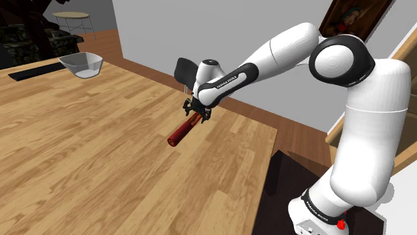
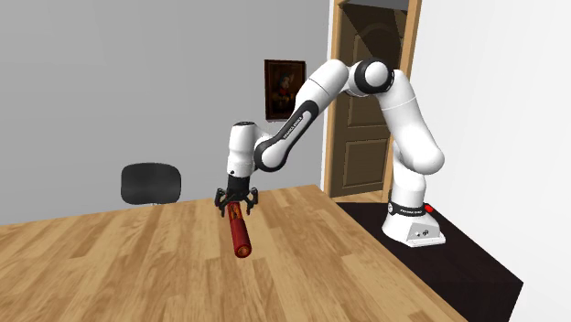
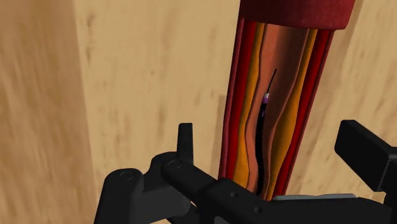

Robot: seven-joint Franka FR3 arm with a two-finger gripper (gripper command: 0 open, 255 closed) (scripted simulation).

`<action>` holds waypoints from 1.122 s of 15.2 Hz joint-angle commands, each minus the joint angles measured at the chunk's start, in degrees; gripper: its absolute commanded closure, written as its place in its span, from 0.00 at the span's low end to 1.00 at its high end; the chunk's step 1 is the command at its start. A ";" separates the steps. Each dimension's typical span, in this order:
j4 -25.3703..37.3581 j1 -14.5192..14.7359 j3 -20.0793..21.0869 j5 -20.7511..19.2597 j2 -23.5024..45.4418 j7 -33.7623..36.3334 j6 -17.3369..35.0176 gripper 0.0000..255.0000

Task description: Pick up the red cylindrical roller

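Fingers (image 3: 185, 143) stood apart, straddling roller (image 3: 280, 76) near one end, touching neither side: placed for squeeze across its width. Roller seemingly rested on worktop (image 3: 127, 76).

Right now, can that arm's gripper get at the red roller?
Probably yes: the gripper straddles one end of the roller, its fingers open on either side, not touching it, with nothing between.
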 commanded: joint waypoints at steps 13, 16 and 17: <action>-0.04 -0.24 0.30 0.44 -1.43 -0.29 -1.34 1.00; 0.27 -0.47 0.61 0.95 -2.96 -0.62 -3.16 1.00; 0.40 -0.54 0.71 1.12 -3.45 -0.73 -3.77 1.00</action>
